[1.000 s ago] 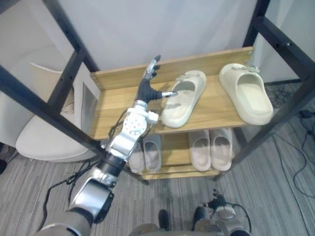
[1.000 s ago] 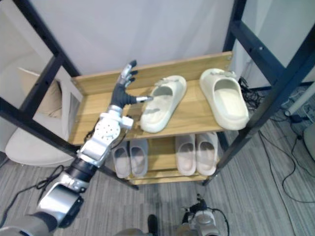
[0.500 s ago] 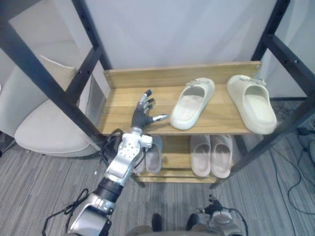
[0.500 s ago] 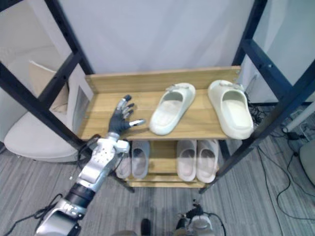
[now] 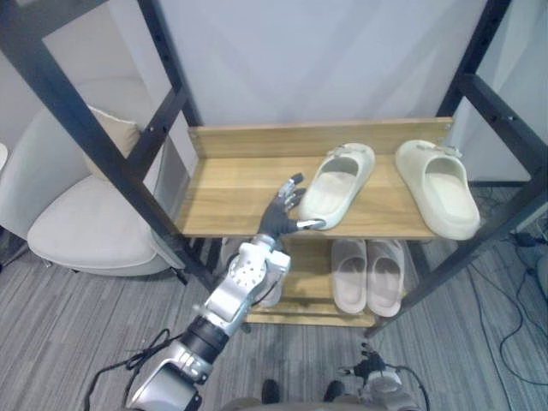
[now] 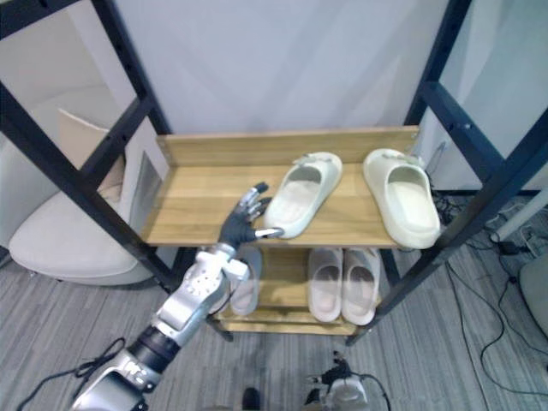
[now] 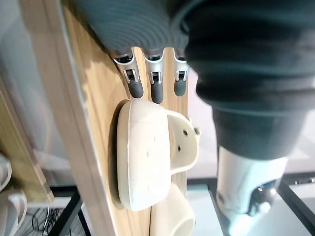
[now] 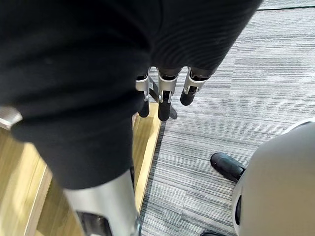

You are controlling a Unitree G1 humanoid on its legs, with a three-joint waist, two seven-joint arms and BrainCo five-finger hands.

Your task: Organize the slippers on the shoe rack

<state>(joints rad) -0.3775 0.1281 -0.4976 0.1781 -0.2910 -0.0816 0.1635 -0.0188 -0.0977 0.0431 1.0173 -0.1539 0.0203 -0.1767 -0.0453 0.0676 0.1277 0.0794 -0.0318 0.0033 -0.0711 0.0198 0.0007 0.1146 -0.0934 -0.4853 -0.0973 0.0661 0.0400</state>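
Two cream slippers lie on the wooden top shelf (image 5: 231,184) of the shoe rack. The left slipper (image 5: 336,181) lies slanted, toe toward the back right. The right slipper (image 5: 437,187) points back and a little left at the shelf's right end. My left hand (image 5: 281,214) is open at the shelf's front, just left of the slanted slipper's heel, with its thumb tip at the heel's edge. In the left wrist view the straight fingers (image 7: 155,87) point at that slipper (image 7: 145,167) with a small gap. My right hand's fingers (image 8: 165,101) hang relaxed over the grey floor.
The lower shelf holds a pale pair of slippers (image 5: 368,272) and another pair (image 5: 264,287) partly behind my left arm. Black metal frame bars (image 5: 103,141) cross on the left, and others (image 5: 501,107) on the right. A cream chair (image 5: 81,227) stands to the left.
The camera has shifted. My left hand drew back from the slanted slipper to the shelf's front left, then moved right again to the slipper's heel. The slippers kept their places.
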